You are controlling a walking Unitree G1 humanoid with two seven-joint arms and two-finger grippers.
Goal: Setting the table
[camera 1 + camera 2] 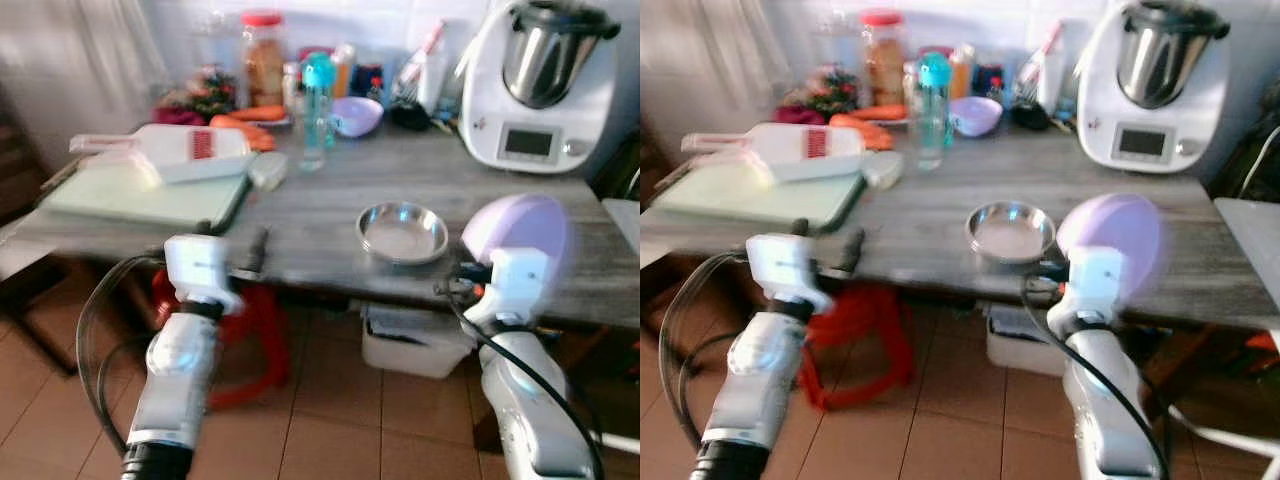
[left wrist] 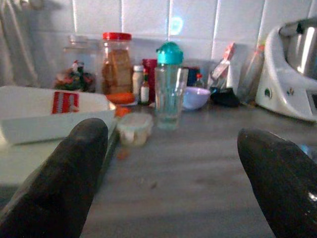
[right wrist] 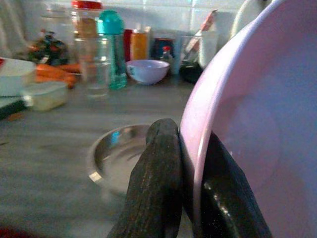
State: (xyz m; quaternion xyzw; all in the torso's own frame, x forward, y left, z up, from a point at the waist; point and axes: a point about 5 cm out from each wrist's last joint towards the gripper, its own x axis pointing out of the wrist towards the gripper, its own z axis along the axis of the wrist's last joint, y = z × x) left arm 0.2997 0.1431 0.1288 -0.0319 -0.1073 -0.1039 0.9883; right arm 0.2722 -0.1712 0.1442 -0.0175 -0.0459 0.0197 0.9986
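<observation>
There are 2 lilac bowls: 1 small bowl (image 1: pixel 356 116) at the back of the bench and 1 large bowl (image 1: pixel 520 232) held in my right gripper. There is 1 steel dish (image 1: pixel 403 232), 1 teal-capped bottle (image 1: pixel 317 98), 1 red-lidded jar (image 1: pixel 263 58), 1 white food processor (image 1: pixel 535 85), 1 green cutting board (image 1: pixel 140 192), 1 white slicer (image 1: pixel 175 152) and 1 small lidded tub (image 1: pixel 268 170). At least 2 carrots (image 1: pixel 245 125) lie at the back.

A grey wooden counter (image 1: pixel 320 200) stands against a white tiled wall (image 2: pixel 143 20). The floor (image 1: pixel 340 420) is brown tile. A red stool (image 1: pixel 255 340) sits underneath.
</observation>
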